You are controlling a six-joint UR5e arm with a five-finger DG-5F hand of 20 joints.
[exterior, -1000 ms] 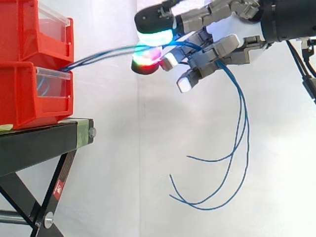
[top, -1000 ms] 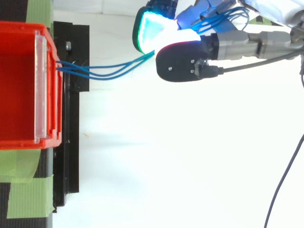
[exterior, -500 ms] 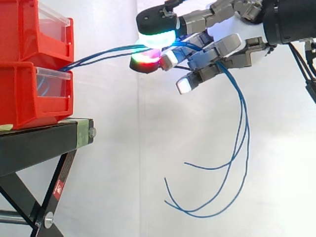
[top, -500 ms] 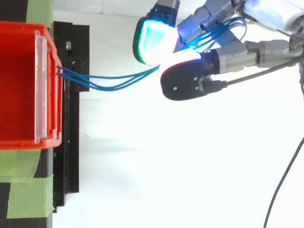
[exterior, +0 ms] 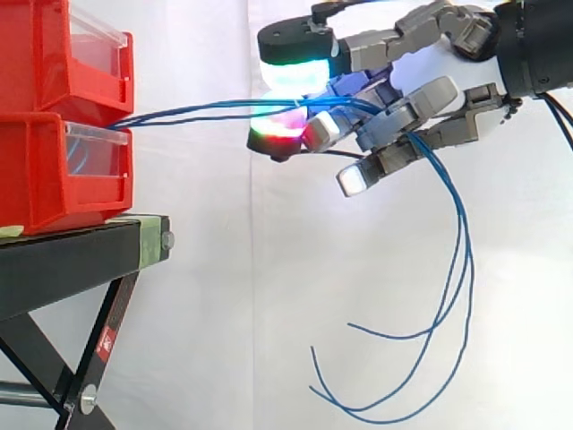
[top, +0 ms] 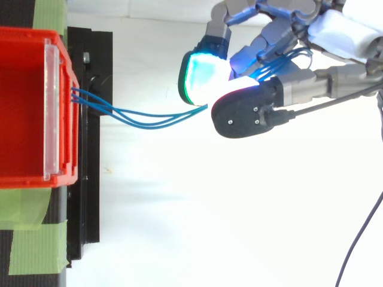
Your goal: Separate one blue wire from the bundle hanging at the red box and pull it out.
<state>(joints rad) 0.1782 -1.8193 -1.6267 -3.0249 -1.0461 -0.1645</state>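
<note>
We note the hand (exterior: 421, 85), fingers (exterior: 291, 43) clamped on several blue wires (exterior: 197, 109) together, all rooted in the red box (exterior: 45, 179). None singled out, none pulled free.

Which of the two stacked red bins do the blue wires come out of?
The lower red bin: the blue wires leave over its clear front panel, just beneath the upper red bin, and blue shows behind that panel.
</note>
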